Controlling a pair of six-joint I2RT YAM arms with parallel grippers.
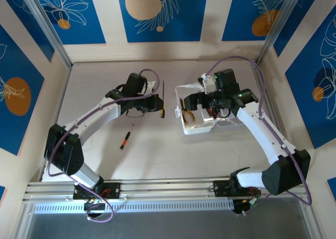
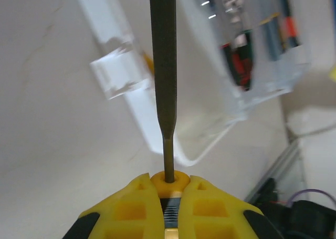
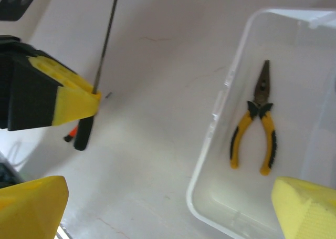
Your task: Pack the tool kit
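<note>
Tool kit case (image 1: 199, 127): a see-through white plastic box, open at the top. In my overhead view it sits on the table (image 1: 157, 160) at about 2 o'clock from the middle.
Pliers (image 3: 261, 107): yellow and black handles, lying flat on the floor of the case near its left end. From the right wrist, the closed nose points to 12 o'clock and the handles to 6.
Other tools (image 2: 240, 65): red and black shapes further along inside the case. They are too blurred for me to name.
Left gripper (image 2: 169, 194): just beside the case at its 9 o'clock. The jaws are clamped tight on the yellow screwdriver (image 2: 167, 65), with the fingers (image 2: 131, 210) meeting round the collar where the shaft leaves the handle.
Yellow screwdriver position: from above, the dark shaft points to 12 o'clock and the yellow and black handle to 6. It is held in the air outside the case, parallel to its left wall. The handle end does not touch the table.
Right gripper (image 3: 165, 207): above the left half of the case, with the jaws spread wide and nothing between them. One yellow fingertip (image 3: 31, 207) hangs over the table and the other over the case.
Red screwdriver (image 1: 124, 141): lying loose on the table at about 8 o'clock from the middle, well apart from the case. It is tilted, with its thin tip toward 1 o'clock.
</note>
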